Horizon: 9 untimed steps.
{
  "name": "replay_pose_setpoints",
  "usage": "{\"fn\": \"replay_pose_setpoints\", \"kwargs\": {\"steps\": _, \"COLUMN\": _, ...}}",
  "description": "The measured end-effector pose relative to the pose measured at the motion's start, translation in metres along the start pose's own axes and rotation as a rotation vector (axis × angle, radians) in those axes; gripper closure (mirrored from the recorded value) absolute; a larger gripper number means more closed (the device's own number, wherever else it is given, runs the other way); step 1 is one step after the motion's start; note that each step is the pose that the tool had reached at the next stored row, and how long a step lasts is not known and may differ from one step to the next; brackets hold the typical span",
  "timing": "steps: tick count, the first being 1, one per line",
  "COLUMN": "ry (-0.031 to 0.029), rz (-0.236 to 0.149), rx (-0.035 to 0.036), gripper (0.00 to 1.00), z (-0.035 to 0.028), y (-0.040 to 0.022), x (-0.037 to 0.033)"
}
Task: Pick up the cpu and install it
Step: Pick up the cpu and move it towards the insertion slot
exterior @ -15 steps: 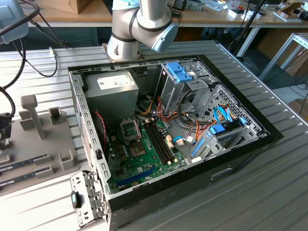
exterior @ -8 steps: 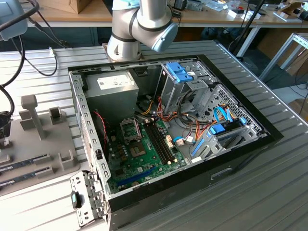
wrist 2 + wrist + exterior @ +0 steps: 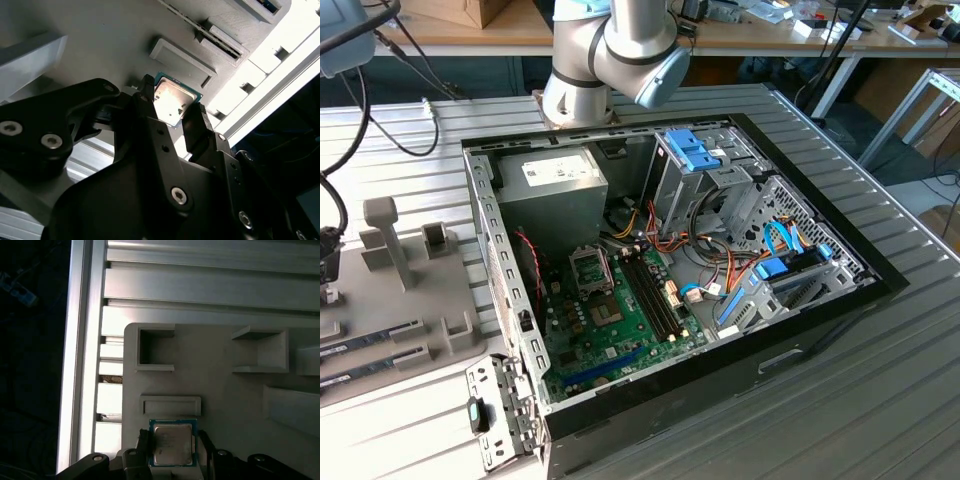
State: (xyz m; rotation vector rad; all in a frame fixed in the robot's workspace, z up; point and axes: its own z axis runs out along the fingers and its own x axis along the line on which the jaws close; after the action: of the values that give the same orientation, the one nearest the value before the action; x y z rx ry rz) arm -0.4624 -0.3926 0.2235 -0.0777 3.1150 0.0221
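The cpu (image 3: 172, 444), a small square chip with a silvery top and a thin green rim, sits between my gripper's (image 3: 173, 452) two black fingers (image 3: 205, 444) over a grey plastic holder tray (image 3: 225, 395). In the second wrist view the cpu (image 3: 173, 101) shows the same way, with the gripper (image 3: 172, 107) shut and a finger (image 3: 198, 125) against each of two opposite edges. I cannot tell whether the chip rests on the tray or hangs just above it. In the exterior view the open computer case (image 3: 800, 330) holds a green motherboard (image 3: 620, 325) with its socket (image 3: 590, 268).
A raised grey block (image 3: 170, 405) lies right beside the cpu on the tray, with open pockets (image 3: 155, 350) further along. The tray sits on a ribbed aluminium table (image 3: 210, 285) near its edge. In the exterior view, the arm's base (image 3: 582, 95) stands behind the case, with cables and drive cages (image 3: 705, 160) inside.
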Motion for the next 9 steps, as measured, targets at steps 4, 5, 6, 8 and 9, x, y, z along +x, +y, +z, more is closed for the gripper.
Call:
{"fn": "replay_pose_setpoints", "kwargs": {"steps": 4, "ry": -0.0001, "rz": 0.0, "rx": 0.0, "gripper": 0.53, "z": -0.0018, "y": 0.0, "x": 0.0}}
{"fn": "replay_pose_setpoints", "kwargs": {"steps": 5, "ry": 0.0, "rz": 0.0, "rx": 0.0, "gripper": 0.53, "z": -0.0032, "y": 0.0, "x": -0.0001}}
{"fn": "replay_pose_setpoints", "kwargs": {"steps": 6, "ry": 0.0, "rz": 0.0, "rx": 0.0, "gripper": 0.53, "z": -0.0043, "y": 0.0, "x": -0.0001}}
{"fn": "replay_pose_setpoints", "kwargs": {"steps": 8, "ry": -0.0002, "rz": 0.0, "rx": -0.0001, "gripper": 0.53, "z": -0.006, "y": 0.0001, "x": -0.0002}}
{"fn": "replay_pose_setpoints", "kwargs": {"steps": 9, "ry": -0.0001, "rz": 0.0, "rx": 0.0, "gripper": 0.53, "z": -0.0065, "y": 0.0001, "x": -0.0002}}
